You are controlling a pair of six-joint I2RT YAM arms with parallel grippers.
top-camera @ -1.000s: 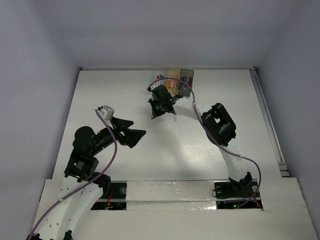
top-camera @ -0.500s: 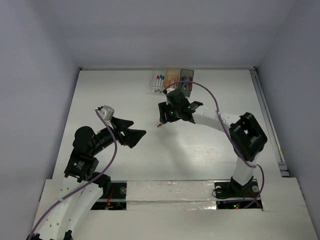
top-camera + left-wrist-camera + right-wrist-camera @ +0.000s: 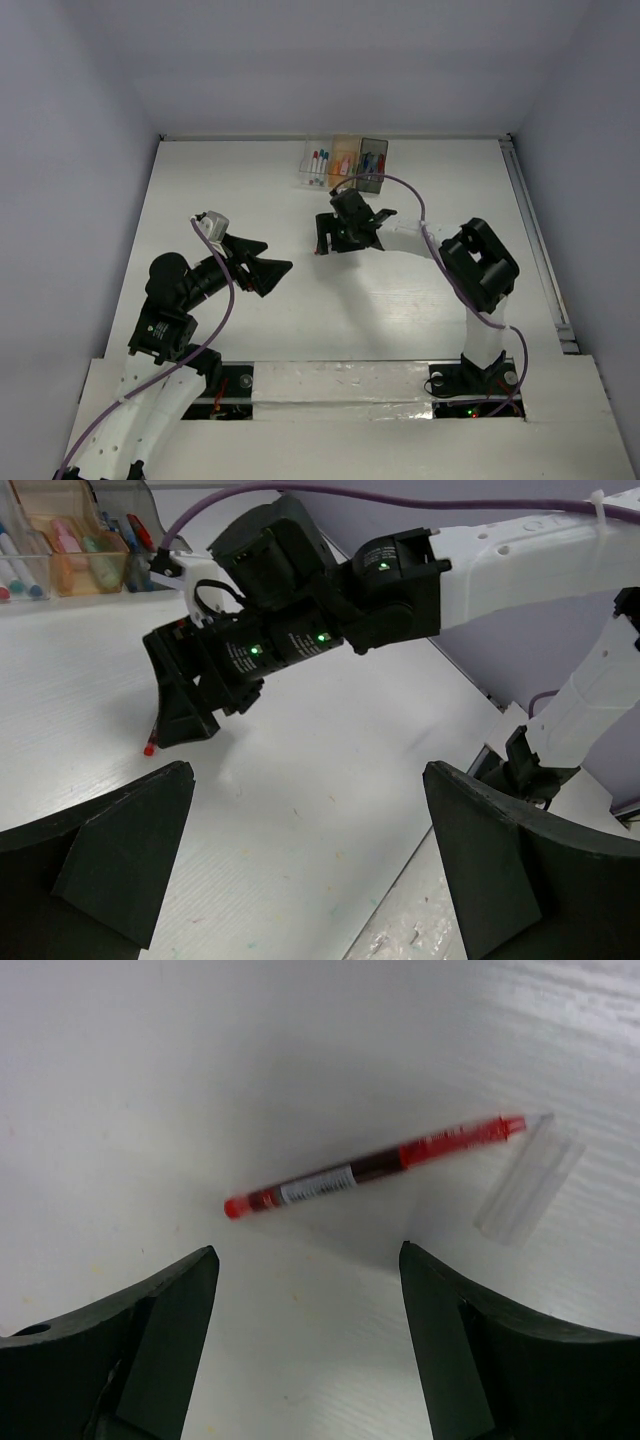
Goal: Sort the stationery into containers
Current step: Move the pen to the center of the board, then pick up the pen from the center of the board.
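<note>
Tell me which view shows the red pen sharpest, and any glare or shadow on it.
Right wrist view: red pen sharp, soft shadow beneath, no glare. Left wrist view: only its red end shows, beside the right gripper. Top view: too small to tell.

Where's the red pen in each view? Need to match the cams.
Top external: too small to make out; it lies under the right gripper, just left of centre.
Left wrist: red pen, only its tip showing below that gripper, left of centre.
Right wrist: centre, lying diagonally above the open fingers.
Shared landmark: the right gripper.
</note>
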